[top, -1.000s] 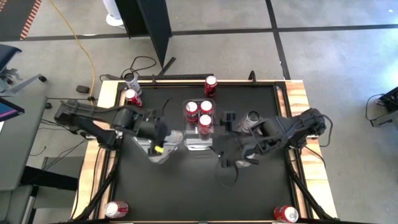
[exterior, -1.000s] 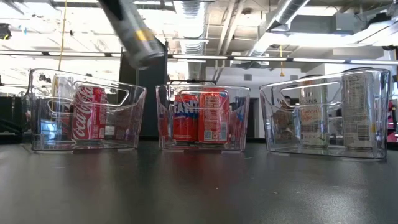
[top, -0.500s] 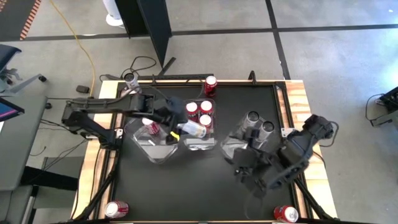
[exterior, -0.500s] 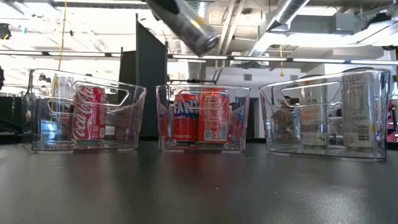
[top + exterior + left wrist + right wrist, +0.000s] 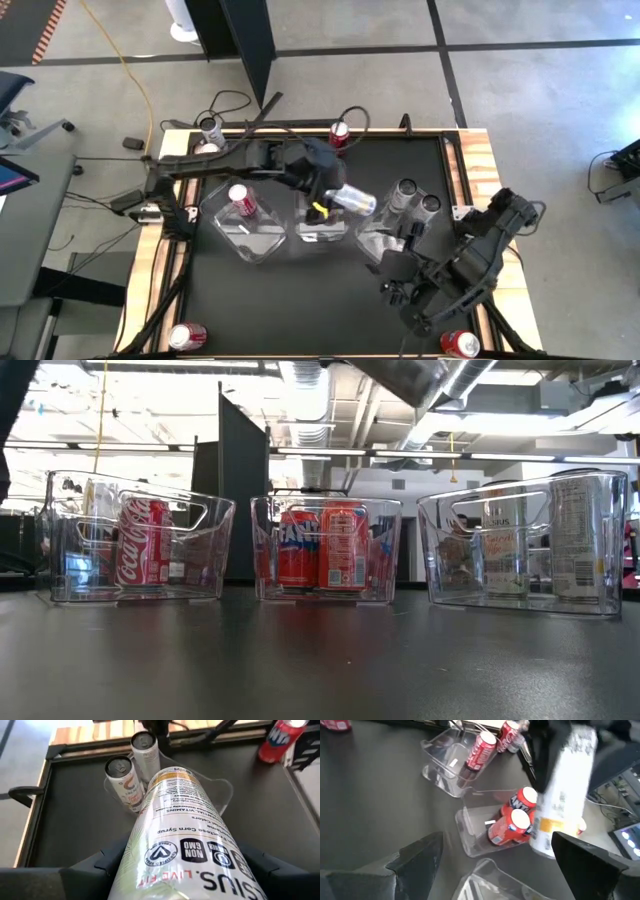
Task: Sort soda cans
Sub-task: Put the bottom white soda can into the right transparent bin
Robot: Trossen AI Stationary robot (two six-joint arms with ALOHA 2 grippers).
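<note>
held can [image 5: 395, 372]: cut off by low view's top edge | print on can [image 5: 563, 795]: readable

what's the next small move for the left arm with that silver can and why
Probably carry on toward the right bin and lower there: the left gripper holds a silver can above the middle bin, and two matching silver cans already stand in the right one.

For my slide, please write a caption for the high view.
Left gripper carries a silver can over the clear bins, toward two silver cans.
</note>
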